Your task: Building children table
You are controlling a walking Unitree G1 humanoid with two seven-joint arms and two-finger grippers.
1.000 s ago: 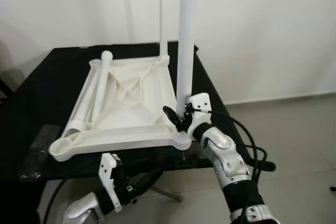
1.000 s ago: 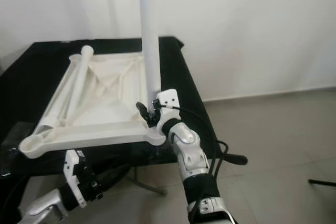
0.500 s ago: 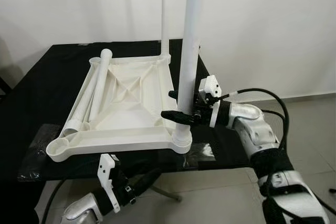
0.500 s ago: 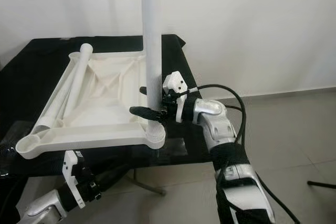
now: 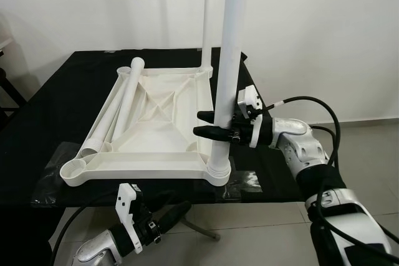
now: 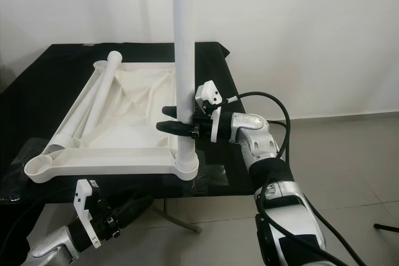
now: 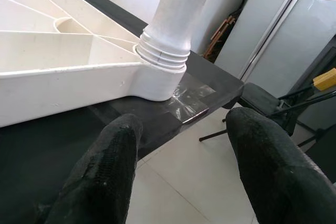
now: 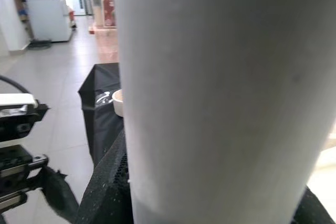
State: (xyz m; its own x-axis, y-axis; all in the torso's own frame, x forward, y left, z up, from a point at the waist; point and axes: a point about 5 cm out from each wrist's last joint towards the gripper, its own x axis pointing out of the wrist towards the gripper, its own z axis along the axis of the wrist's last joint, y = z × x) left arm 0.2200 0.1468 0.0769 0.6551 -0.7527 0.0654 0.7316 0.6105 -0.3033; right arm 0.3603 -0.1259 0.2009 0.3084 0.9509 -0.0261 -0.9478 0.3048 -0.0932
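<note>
An upturned white plastic table top (image 5: 156,116) lies on a black table (image 5: 50,110). One white leg (image 5: 232,48) stands in its near right corner socket, and a second leg (image 5: 206,17) stands at the far right corner. Two loose legs lie along the left side. The near left socket (image 5: 75,169) is bare. My right gripper (image 5: 197,123) reaches in from the right, shut on the near leg a little above its socket. My left gripper (image 7: 181,124) hangs open below the table's front edge, under that corner.
Clear tape patches (image 5: 249,180) shine on the black table's front edge. A white wall stands behind, with tiled floor (image 5: 361,154) to the right. In the left wrist view a black chair (image 7: 262,98) stands beyond the table.
My right arm swung out to the right and its gripper rose from the leg's base to grip from the side. The camera shifted a little. The left gripper stayed put.
</note>
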